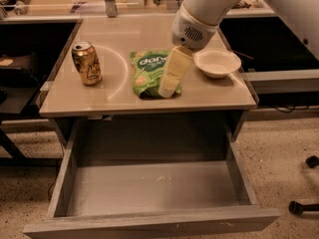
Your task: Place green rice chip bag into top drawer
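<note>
Starting at the left of the desk point(124, 34): a gold drink can point(87, 62) stands upright at about 9 o'clock from the desk's middle, well apart from everything else. Moving right, here is the green rice chip bag point(147, 73), lying flat near the centre of the desk, white lettering up, its lower edge close to the desk's front edge. It is on the desk, not in the drawer.

Right over the bag's right side is the pincer point(167, 89), cream-coloured and slanting down from the white arm point(204, 9) at 1 o'clock. Its tip is at the bag's right edge. Whether the pincer is apart, together or clamped on the bag, I cannot tell from this angle.

Further right, at 3 o'clock from the bag, sits a white bowl point(217, 62), just beside the pincer.

Down at 6 o'clock, the top drawer point(149, 225) is pulled wide open below the desk, showing its flat grey floor.
</note>
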Motion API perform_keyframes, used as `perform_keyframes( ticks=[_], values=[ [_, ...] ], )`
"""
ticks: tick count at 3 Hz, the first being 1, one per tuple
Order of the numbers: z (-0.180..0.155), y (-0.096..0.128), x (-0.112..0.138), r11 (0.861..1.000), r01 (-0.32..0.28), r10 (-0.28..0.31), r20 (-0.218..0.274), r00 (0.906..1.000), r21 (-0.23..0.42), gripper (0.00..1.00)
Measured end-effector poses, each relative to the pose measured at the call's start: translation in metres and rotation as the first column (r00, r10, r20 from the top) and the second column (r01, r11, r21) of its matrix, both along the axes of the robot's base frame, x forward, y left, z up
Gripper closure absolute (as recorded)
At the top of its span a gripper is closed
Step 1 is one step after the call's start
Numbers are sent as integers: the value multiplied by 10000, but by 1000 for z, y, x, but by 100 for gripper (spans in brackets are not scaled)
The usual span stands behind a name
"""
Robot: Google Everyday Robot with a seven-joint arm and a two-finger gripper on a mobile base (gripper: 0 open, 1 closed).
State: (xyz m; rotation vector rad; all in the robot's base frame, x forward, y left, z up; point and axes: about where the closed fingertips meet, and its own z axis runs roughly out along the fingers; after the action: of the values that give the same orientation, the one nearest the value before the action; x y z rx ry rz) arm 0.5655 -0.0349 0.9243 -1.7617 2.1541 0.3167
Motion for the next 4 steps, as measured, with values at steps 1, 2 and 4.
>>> perform_keyframes(
  ticks=[1,2,4],
  values=[
    [-10,28,47,9996,-282,282,-65,9996,-21,0],
    [-7,30,50,9996,-281,281,8,9996,37,0],
    [-17,41,75,9957,-557,532,352,9980,742,0]
  ],
)
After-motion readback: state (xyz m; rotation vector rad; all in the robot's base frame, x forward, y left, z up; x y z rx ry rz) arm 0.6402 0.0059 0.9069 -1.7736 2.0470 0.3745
